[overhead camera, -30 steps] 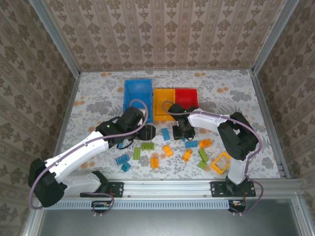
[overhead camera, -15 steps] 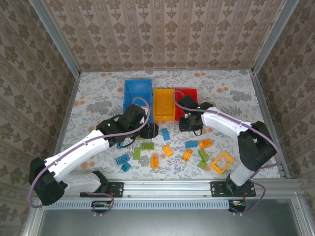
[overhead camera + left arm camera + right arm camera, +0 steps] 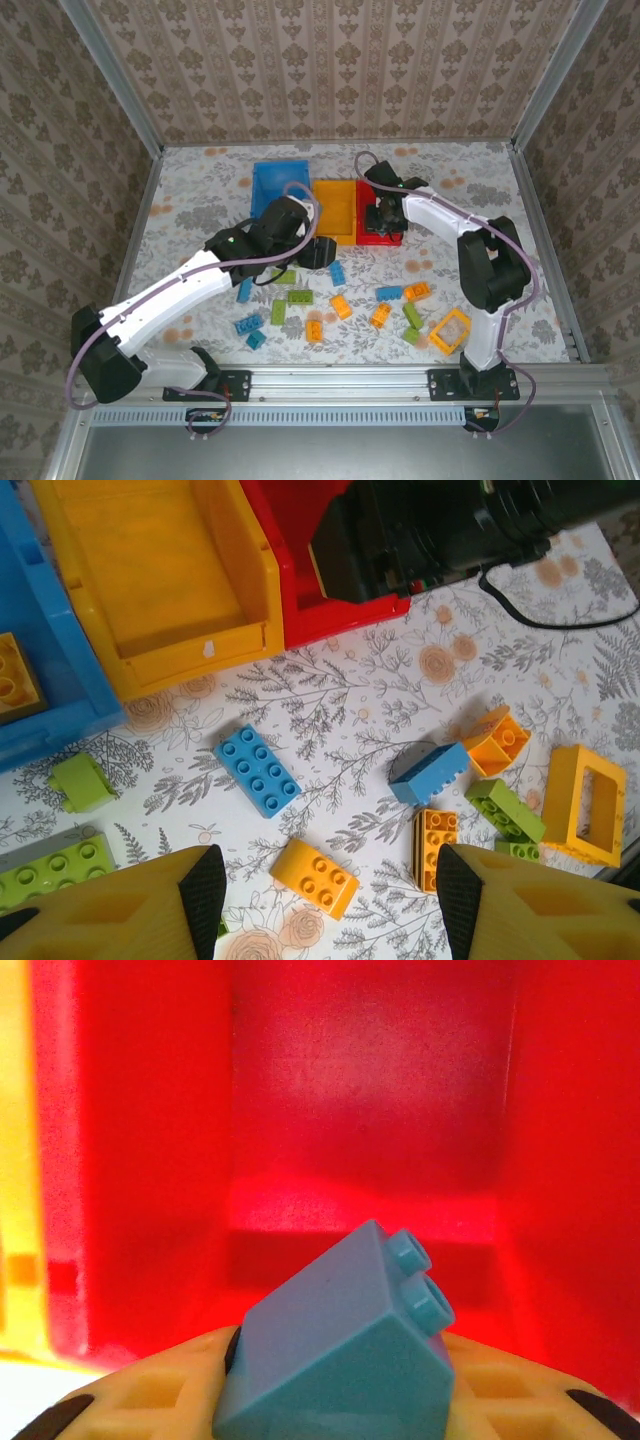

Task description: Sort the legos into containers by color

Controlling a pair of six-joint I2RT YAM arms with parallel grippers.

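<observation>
Over the red bin (image 3: 370,1090), the right end effector (image 3: 383,214) grips a blue brick (image 3: 345,1350), while the left end effector (image 3: 330,885) hangs spread open above loose bricks (image 3: 256,770) on the counter (image 3: 340,695) near the yellow bin (image 3: 190,650).

The yellow bin (image 3: 335,205) stands open between the blue bin (image 3: 275,185), touching its left side, and the red bin (image 3: 381,238), touching its right. An orange brick (image 3: 12,677) lies inside the blue bin. A tilted blue brick (image 3: 340,1360) hangs over the red bin's floor. Orange, green and blue legos (image 3: 341,306) and a square yellow frame (image 3: 449,330) lie scattered on the yellow bin's near side.
</observation>
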